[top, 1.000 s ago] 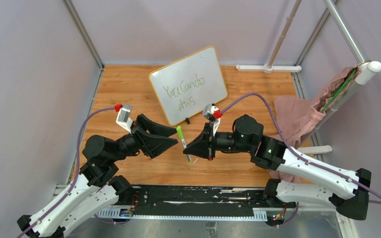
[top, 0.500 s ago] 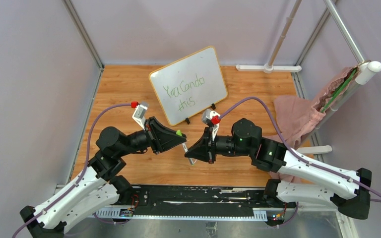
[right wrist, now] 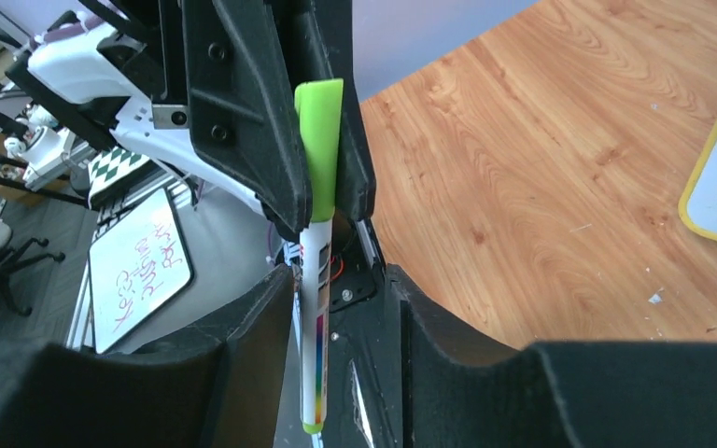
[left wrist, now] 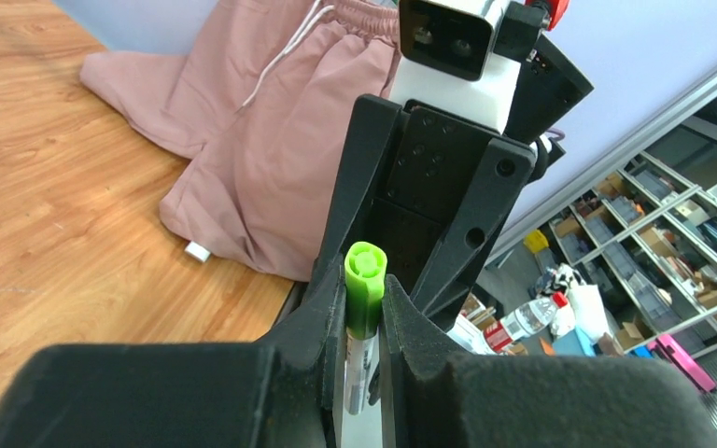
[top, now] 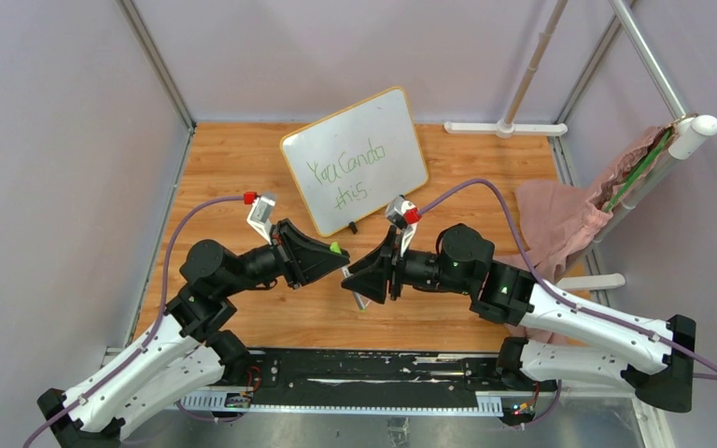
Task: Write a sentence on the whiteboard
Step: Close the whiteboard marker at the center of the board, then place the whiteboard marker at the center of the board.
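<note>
Gripping a green-capped marker (left wrist: 365, 280) at its cap end, the left gripper (left wrist: 364, 327) is clamped tight, its two black fingers (left wrist: 313, 322) pressed against both sides of the pen with the cap poking out above them. Facing it tip to tip over the middle of the wooden table (top: 233, 159), the right gripper (right wrist: 341, 299) stands with its jaws parted around the marker's white barrel; its wrist view shows a clear gap between the barrel and one finger, so it has no hold on the pen. From above, the marker slants between the two grippers, green end toward the left arm, white end lower and nearer the arms' bases. The whiteboard (top: 378, 117) stands propped at the back centre of the table, behind both grippers and apart from them, turned slightly askew. The sentence (top: 345, 168) runs across it in thin green handwriting on two lines, reading roughly "You Can do this". A pink cloth (top: 560, 219) lies heaped at the table's right edge
</note>
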You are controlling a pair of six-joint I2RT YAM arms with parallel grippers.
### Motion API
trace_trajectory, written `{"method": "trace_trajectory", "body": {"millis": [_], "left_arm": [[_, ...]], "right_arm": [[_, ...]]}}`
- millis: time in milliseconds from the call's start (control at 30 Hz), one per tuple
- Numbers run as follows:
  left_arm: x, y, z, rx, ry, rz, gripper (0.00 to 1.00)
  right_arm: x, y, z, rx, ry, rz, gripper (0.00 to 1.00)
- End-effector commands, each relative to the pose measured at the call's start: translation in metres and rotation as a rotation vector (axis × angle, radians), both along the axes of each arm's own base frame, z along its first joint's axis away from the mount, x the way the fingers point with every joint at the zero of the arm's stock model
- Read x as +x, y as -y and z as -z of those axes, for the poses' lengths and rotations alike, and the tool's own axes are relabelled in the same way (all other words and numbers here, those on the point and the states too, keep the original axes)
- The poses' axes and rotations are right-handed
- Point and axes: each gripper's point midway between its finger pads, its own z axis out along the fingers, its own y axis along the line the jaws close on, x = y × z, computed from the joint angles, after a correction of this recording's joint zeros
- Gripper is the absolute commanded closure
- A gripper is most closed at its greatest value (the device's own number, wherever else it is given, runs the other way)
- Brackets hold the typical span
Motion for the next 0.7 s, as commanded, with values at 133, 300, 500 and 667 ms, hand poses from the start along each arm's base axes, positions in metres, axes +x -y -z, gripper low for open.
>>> {"method": "trace_trajectory", "body": {"millis": [133, 300, 500, 667], "left_arm": [[-0.004, -0.001, -0.001, -0.021, 0.008, 0.008, 1.00], [0.004, -0.001, 0.009, 0.023, -0.004, -0.029, 0.51], [0.021, -0.032, 0.014, 0.185, 0.042, -0.234, 0.03], [0.042, -0.073, 0.019, 0.302, 0.099, -0.471, 0.00]], "right_arm": [[0.003, -0.009, -0.011, 0.058, 0.003, 0.007, 0.99], [0.005, 0.000, -0.009, -0.003, 0.062, 0.023, 1.00], [0.019, 0.036, 0.001, -0.120, 0.123, 0.146, 1.00], [0.036, 0.071, 0.022, -0.235, 0.131, 0.298, 1.00]]}}
